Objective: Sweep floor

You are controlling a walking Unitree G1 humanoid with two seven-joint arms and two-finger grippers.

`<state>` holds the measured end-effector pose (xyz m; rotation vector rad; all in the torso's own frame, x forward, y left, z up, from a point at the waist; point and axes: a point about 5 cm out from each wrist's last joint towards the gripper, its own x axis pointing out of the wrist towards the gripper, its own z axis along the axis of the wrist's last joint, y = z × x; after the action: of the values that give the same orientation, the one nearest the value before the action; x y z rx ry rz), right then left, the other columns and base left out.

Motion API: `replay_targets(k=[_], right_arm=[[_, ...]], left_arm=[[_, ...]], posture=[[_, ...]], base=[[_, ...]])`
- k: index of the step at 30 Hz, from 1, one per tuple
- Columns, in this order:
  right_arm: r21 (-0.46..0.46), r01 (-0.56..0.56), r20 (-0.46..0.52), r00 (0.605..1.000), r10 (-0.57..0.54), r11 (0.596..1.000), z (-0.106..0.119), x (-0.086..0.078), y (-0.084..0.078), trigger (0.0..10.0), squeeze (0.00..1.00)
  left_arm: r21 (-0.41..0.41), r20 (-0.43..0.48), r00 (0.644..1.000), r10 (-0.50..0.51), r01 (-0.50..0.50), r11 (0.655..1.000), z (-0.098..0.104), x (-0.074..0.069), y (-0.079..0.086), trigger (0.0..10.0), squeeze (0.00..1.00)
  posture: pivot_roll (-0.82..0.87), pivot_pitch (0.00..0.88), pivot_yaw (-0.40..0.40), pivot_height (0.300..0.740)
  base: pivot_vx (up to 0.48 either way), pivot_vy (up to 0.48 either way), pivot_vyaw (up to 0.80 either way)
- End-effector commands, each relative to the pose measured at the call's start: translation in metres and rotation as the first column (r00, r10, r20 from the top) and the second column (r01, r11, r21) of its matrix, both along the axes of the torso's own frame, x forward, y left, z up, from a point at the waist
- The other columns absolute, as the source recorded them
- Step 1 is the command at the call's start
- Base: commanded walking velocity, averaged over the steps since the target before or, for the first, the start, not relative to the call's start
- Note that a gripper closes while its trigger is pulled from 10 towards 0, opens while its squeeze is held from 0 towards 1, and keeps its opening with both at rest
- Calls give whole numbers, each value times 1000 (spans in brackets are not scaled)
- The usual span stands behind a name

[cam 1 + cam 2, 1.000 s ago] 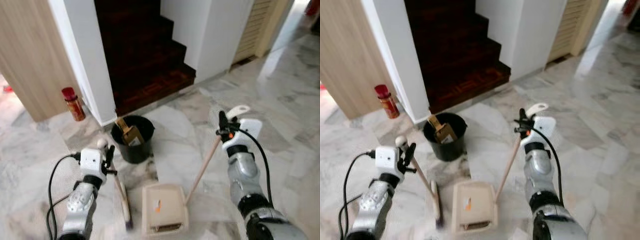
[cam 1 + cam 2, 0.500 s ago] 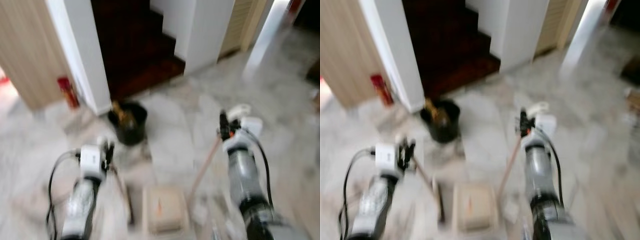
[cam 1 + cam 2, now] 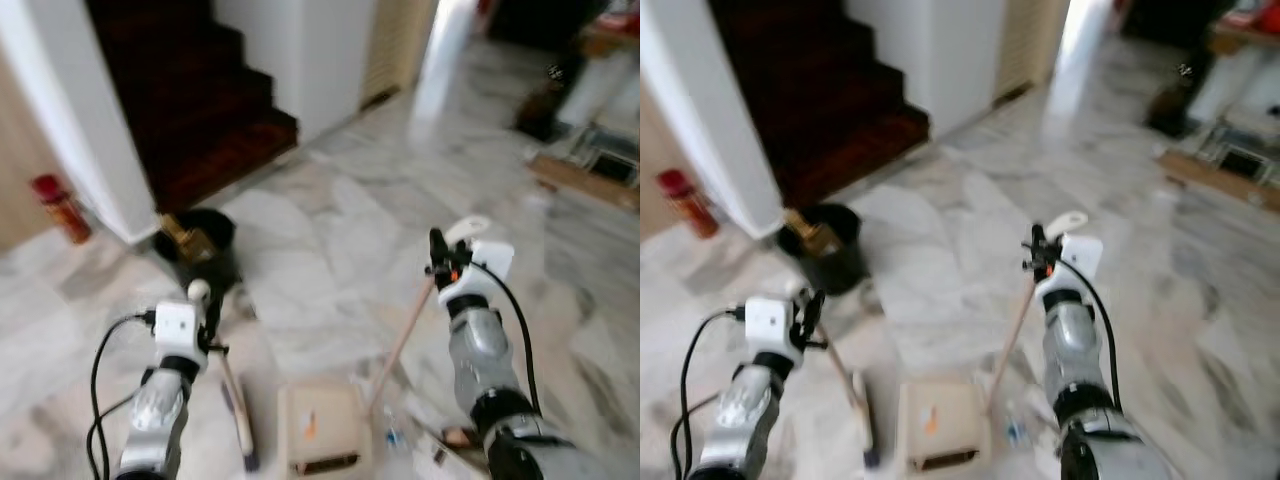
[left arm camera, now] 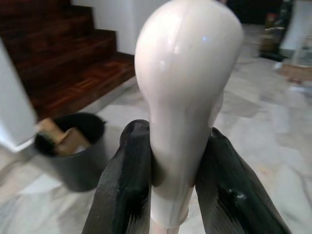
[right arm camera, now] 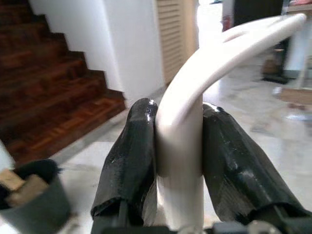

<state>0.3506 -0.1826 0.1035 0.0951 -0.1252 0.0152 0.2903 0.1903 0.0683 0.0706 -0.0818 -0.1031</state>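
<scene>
Two tools held: left gripper (image 4: 168,195) fingers clamped on the glossy cream broom (image 3: 232,400) knob; right gripper (image 5: 178,161) fingers clamped on the curved dustpan (image 3: 320,425) handle. Black bucket (image 3: 205,262), dark wooden stairs (image 3: 190,100) and a red can (image 3: 60,205) stood beyond on the marble floor (image 3: 330,230).

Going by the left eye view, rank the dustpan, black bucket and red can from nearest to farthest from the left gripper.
1. Black bucket, just ahead of the left gripper, by the stairs.
2. Dustpan, to its right, on the floor.
3. Red can, far left, by the wall.
</scene>
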Motion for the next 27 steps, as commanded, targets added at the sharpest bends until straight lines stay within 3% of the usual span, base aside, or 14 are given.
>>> replay_targets(k=[1, 19, 27], right_arm=[[12, -8, 34, 999, 8, 1000, 9, 4, 5, 10000, 0], [7, -9, 27, 1000, 9, 1000, 7, 4, 9, 10000, 0], [8, -2, 31, 1000, 2, 1000, 9, 5, 9, 10000, 0]], left_arm=[[4, 8, 1000, 2, -2, 1000, 3, 1, 2, 10000, 0], [-15, 1, 1000, -1, 1, 1000, 3, 3, 2, 10000, 0], [-10, -1, 1000, -1, 1, 1000, 3, 3, 2, 10000, 0]], posture=[[64, 61, -38, 740], [65, 30, -33, 740], [62, 47, -32, 740]], base=[[0, 0, -800], [0, 0, -800], [0, 253, -800]])
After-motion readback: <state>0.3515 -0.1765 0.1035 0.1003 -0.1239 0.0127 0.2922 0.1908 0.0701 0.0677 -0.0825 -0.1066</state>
